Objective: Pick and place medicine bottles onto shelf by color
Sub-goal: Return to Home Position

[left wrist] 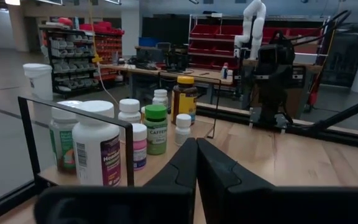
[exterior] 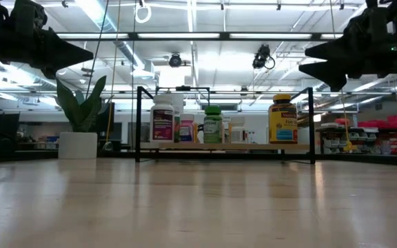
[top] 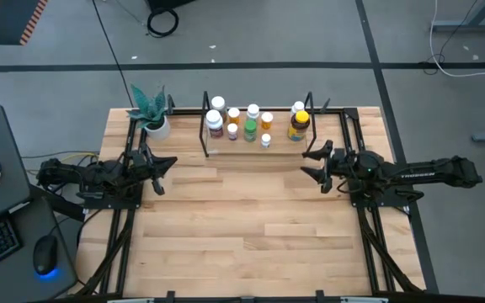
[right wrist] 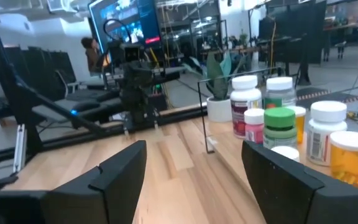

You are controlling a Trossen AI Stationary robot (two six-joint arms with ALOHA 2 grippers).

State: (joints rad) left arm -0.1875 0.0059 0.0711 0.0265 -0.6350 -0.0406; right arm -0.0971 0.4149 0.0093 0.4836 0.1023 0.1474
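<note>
The medicine bottles [top: 251, 122] stand upright in a cluster on the shelf [top: 205, 139] at the table's far middle. Among them are white-capped ones [left wrist: 96, 146], a green-capped one [right wrist: 279, 127], orange ones [right wrist: 352, 155] and a larger amber one with a yellow lid [exterior: 282, 118]. My left gripper [top: 168, 166] hovers left of the shelf, above the table, shut and holding nothing [left wrist: 196, 162]. My right gripper [top: 307, 165] hovers near the shelf's right end, open with nothing between its fingers [right wrist: 194, 168]. Both point level toward each other.
A white pot with a green plant [top: 154, 118] stands at the far left beside the shelf. Black rails [top: 369, 244] run along both table sides. A laptop, keyboard and mouse [top: 45, 252] lie off the table's left. Bare wood [top: 242, 227] spans the near half.
</note>
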